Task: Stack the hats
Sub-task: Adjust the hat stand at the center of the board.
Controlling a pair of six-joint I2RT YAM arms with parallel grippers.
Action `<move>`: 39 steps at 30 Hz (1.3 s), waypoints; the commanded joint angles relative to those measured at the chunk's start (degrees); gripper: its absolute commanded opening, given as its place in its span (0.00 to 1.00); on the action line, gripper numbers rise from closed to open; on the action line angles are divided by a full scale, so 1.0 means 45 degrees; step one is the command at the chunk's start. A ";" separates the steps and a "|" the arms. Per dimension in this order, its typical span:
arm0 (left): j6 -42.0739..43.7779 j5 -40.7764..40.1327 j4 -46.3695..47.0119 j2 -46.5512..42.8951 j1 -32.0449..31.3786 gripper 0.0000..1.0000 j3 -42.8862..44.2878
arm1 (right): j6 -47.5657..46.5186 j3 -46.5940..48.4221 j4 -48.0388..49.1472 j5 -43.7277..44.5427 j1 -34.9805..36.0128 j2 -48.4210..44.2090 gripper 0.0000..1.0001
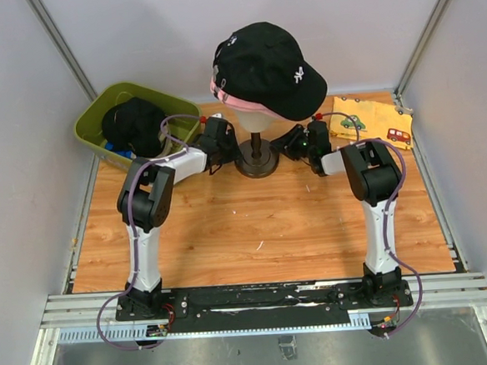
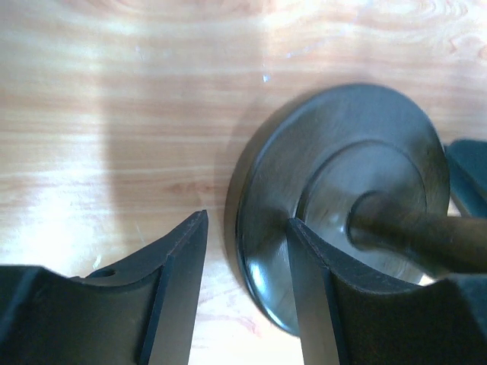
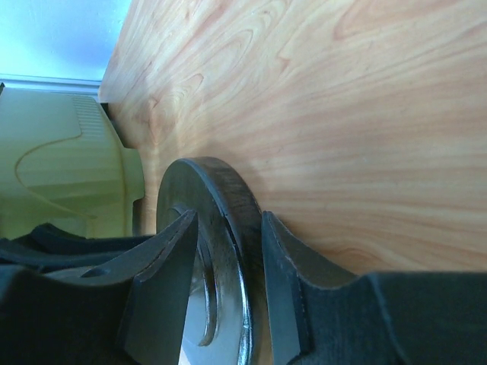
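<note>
Hats are part-way stacked, seen from above: a black cap [image 1: 265,68] with white logos sits on a pink cap [image 1: 227,96], both on the cream mannequin head [image 1: 260,119], whose stand rises from a dark round base [image 1: 256,161] near the middle of the table's [image 1: 255,232] far edge. Another black cap [image 1: 133,123] lies in the green bin [image 1: 89,126] at the far left corner, with something blue beneath it that may be one more hat. A yellow cloth [image 1: 369,119] printed with cars lies at the far right corner. I judge two hats done and at least one, likely two, left to bring from the bin. Both arms reach low to the base, the left hand [image 1: 229,153] on its left side and the right hand [image 1: 291,143] on its right. The left wrist view shows the left hand fairly wide, its fingers straddling the base's rim with a clear gap on the outer side, holding nothing. The right wrist view shows the right hand narrow, one finger on either side of the rim with no gap visible, so it looks closed on the base, perhaps to steady the stand.
</note>
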 commanded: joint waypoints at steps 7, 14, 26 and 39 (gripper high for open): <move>-0.0031 0.0346 0.0238 0.1326 -0.0303 0.51 0.0142 | 0.0604 -0.1159 -0.1572 -0.2855 0.1808 -0.0218 0.40; 0.0019 0.0186 0.0133 0.0913 -0.0287 0.52 -0.0083 | 0.0642 -0.1748 -0.1616 -0.1977 0.1631 -0.0868 0.43; -0.0577 -0.0121 0.0104 -0.0632 -0.0038 0.55 -0.1352 | 0.0681 -0.3036 -0.1803 0.0231 0.0904 -0.2821 0.52; -0.1248 -0.0960 -0.0725 -0.3897 0.0104 0.59 -0.3268 | 0.0414 -0.4854 -0.2006 0.1524 0.0273 -0.5000 0.54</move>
